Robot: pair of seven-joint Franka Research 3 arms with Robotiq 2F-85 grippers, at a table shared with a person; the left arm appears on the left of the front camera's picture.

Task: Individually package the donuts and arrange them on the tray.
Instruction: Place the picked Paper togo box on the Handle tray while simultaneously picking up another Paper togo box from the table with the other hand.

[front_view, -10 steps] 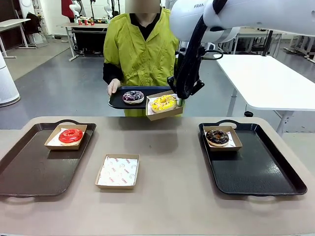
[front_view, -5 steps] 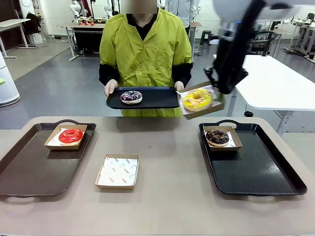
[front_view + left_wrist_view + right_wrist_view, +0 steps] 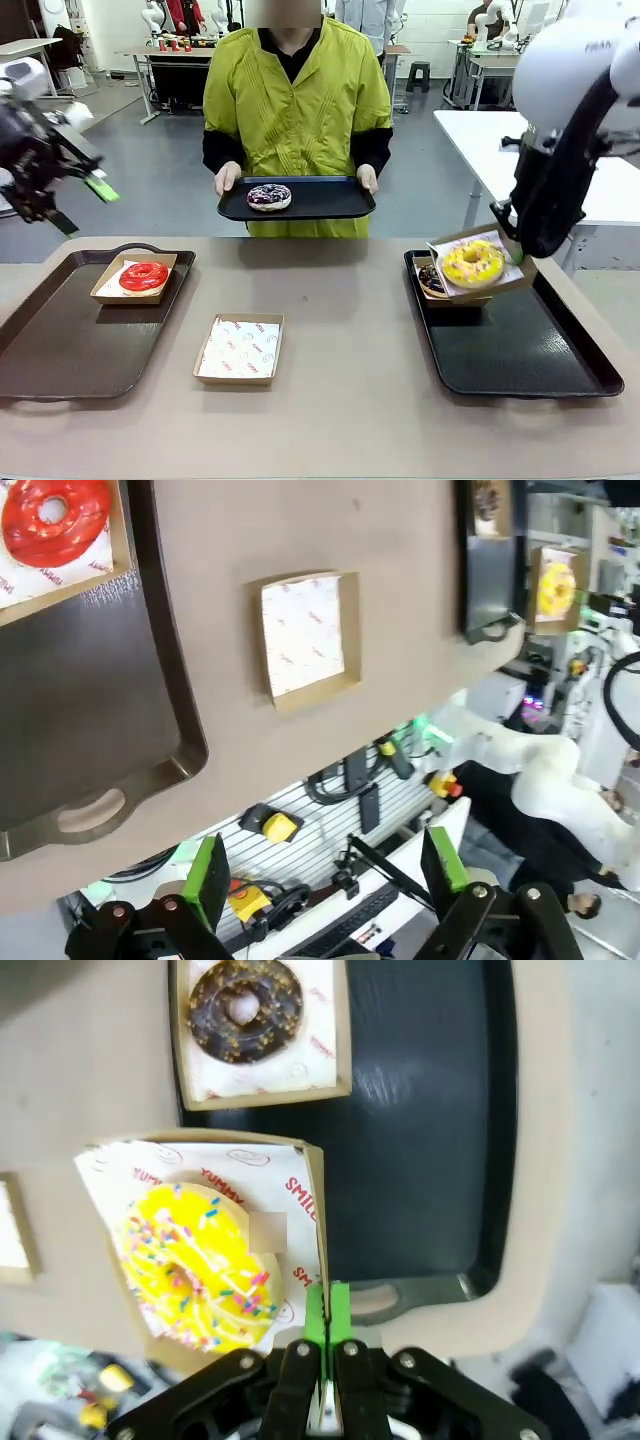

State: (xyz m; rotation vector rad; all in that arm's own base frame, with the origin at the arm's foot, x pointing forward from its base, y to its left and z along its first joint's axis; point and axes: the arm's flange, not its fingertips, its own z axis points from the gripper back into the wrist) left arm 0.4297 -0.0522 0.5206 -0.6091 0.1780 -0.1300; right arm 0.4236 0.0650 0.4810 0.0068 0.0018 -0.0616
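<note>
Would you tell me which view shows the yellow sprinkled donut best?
Right wrist view: the yellow donut is close, seen from above, sprinkles clear. The front view shows it tilted in its box; the left wrist view, tiny and distant.

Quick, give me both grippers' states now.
Left gripper: open, empty.
Right gripper: shut on the edge of the box carrying the yellow donut.
</note>
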